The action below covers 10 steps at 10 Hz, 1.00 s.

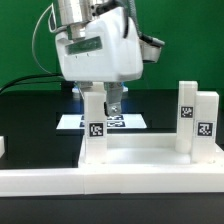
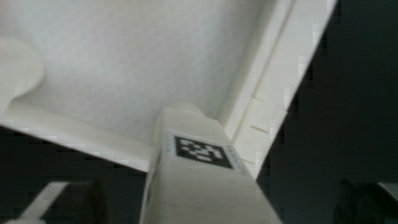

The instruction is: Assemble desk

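Hovering over the desk panel (image 1: 140, 160) near the worktop's front edge, the hand (image 1: 105, 103) is above an upright leg (image 1: 95, 125), fingers open and empty; two more legs (image 1: 196, 118) are already standing

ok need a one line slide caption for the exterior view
Robot hand above a white tagged square leg standing on the white rimmed plastic desk panel, two more tagged legs upright at the exterior view's right.
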### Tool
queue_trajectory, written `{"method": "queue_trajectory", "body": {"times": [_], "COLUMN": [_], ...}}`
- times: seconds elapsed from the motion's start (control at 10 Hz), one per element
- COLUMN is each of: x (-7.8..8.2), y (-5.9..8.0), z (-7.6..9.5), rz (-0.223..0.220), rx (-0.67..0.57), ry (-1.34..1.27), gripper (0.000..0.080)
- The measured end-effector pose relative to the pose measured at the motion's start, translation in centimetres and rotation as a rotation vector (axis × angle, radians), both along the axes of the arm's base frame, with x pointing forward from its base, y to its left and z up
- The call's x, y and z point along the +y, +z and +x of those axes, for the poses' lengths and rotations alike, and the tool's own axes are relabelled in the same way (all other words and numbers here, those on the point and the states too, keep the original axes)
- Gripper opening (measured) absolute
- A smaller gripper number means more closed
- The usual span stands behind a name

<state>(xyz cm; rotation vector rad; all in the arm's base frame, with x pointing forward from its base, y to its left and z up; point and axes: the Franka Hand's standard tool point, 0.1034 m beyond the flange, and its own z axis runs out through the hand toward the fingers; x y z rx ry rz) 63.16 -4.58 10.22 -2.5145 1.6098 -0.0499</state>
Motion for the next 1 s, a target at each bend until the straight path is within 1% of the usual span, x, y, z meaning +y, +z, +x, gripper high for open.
{"method": "queue_trajectory", "body": {"times": [0.3,0.4,0.5,0.6,0.7,0.8,0.9,1.0], "x": [-0.1,-0.2,0.1,0.2,-0.5,-1.2,-1.1,-1.1], "y": [-0.1,-0.2,-0.5,-0.3,0.4,0.4,0.2,0.2], "z": [-0.1,-0.2,-0.6,-0.7,-0.3,-0.3,-0.3,-0.3], "rz": [-0.028,-0.076,-0.084,-0.063,-0.074,-0.094,-0.091,-0.09], "rx": [-0.02,-0.032,-0.012,0.015,-0.009,-0.025,-0.021,-0.019], "ry": [0.211,0.487,0.693,0.816,0.898,0.911,0.893,0.875], "gripper": [0.0649,0.0649,0.0649,0.0649,0.0649,0.0649,0.0649,0.0509]}}
